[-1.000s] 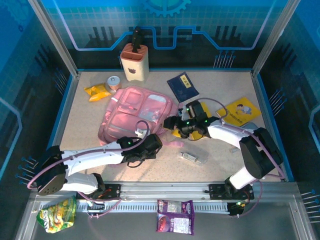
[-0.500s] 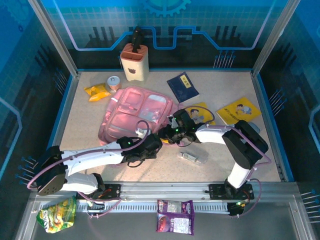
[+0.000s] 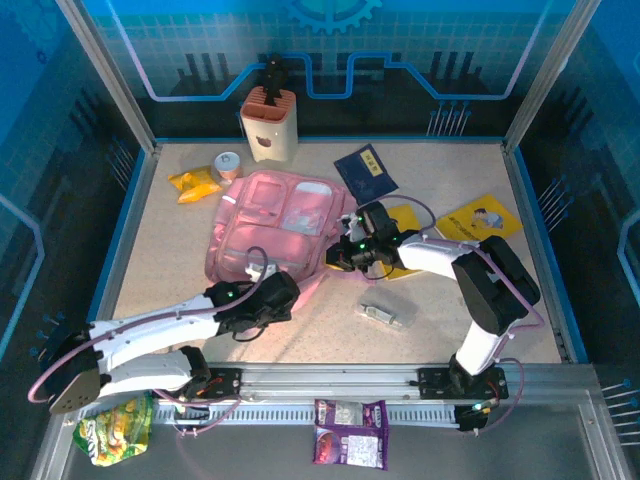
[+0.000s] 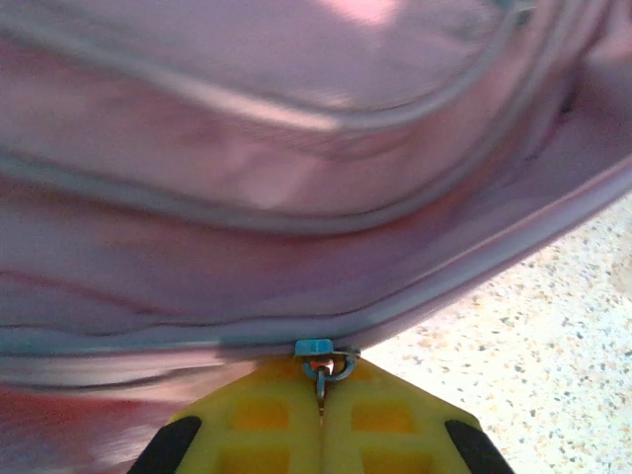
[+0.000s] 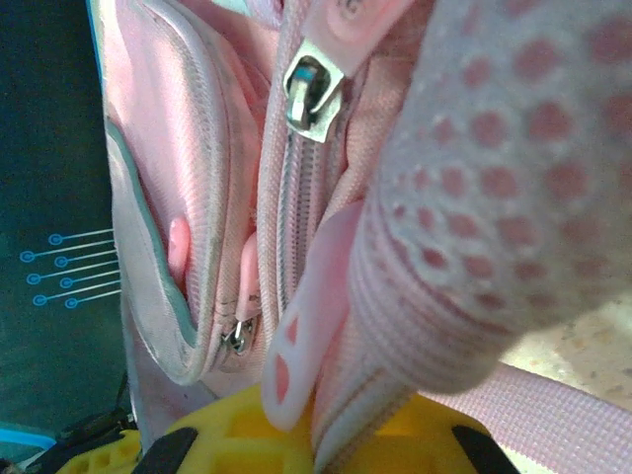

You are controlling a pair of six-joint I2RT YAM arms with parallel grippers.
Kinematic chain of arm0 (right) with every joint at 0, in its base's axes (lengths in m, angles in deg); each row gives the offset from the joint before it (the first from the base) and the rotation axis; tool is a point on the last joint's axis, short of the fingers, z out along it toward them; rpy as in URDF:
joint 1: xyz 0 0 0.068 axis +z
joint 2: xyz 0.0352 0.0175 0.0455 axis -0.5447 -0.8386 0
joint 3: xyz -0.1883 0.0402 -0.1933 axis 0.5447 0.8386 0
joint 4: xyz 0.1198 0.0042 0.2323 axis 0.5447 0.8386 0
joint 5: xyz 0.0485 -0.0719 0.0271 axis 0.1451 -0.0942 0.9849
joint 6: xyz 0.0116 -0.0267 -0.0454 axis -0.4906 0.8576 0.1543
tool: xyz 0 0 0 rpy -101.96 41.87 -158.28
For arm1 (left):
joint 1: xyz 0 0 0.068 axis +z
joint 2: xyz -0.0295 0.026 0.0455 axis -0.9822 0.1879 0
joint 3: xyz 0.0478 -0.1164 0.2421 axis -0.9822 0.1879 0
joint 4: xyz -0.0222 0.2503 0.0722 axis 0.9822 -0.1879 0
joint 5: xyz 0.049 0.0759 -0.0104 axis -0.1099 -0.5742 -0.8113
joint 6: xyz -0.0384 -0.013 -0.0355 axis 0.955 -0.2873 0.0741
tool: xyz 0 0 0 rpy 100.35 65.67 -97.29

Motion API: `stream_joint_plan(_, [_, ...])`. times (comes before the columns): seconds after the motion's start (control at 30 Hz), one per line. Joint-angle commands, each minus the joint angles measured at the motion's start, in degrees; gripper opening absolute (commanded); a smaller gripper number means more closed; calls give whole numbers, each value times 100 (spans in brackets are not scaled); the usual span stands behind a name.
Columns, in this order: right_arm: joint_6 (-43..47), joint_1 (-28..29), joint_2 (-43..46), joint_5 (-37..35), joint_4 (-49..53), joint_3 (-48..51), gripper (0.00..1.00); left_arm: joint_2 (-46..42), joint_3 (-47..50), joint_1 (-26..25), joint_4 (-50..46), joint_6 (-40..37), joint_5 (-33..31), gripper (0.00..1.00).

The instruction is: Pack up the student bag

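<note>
Left pincer (image 4: 321,393) pinching student bag (image 3: 275,215), booklet (image 3: 366,172) nearby

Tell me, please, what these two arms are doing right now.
Both are working on the large soft pink fabric backpack. The left arm has its jaws shut on a small metal zip pull at the bag's near edge; the right arm grips the bag's right side. The dark blue booklet lies unpacked beside it.
</note>
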Motion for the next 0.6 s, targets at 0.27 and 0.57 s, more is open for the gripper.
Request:
stream_joint_plan(0.27, [684,-286,-697,181,491,-1279,9,-143,181,119,548,-67,468,0])
stream_joint_plan(0.57, [882,-303,295,-355,915,-396,63,547,-226,109,923,-302,581,0])
